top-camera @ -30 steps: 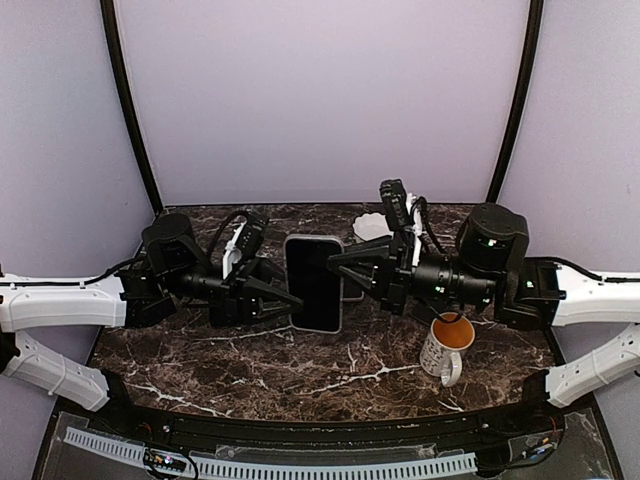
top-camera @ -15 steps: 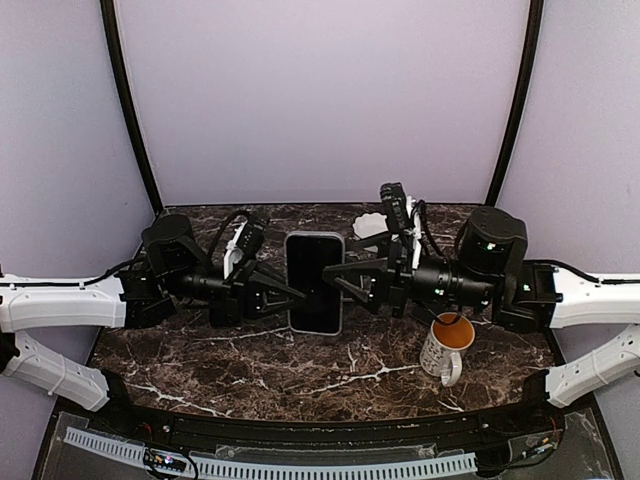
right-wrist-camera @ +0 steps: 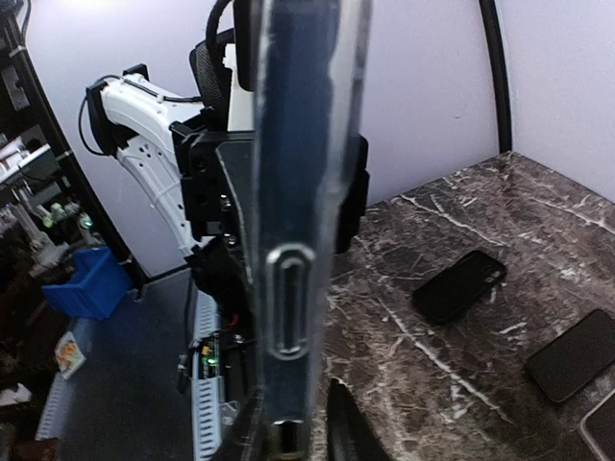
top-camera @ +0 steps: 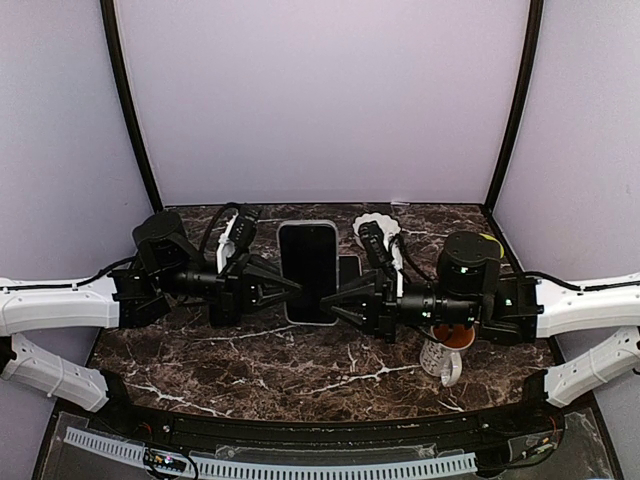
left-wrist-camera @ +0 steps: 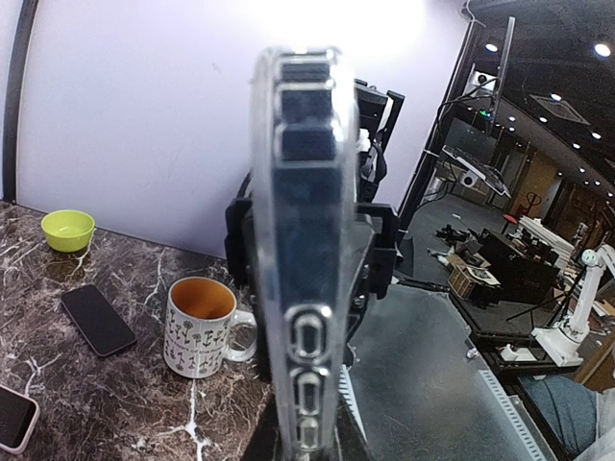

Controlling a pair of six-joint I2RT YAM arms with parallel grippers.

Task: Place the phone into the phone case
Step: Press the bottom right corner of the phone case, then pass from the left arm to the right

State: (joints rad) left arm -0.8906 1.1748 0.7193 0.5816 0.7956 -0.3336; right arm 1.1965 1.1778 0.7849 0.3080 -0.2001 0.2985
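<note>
Phone (top-camera: 308, 270) is hanging above the bench (top-camera: 250, 365), apparently already seated in its clear case (left-wrist-camera: 306, 288). Left hand (top-camera: 293, 287) is clamping one long edge to steady it. Right hand (top-camera: 335, 303) is straddling the opposite edge, jaws narrow, though I can't tell if it's gripping.

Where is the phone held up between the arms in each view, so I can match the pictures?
Top external: phone at centre, screen toward the camera.
Left wrist: edge-on, a vertical strip through the middle.
Right wrist: edge-on again, a vertical strip just left of centre.
Shared landmark: the dark marble table, visible in all three.
</note>
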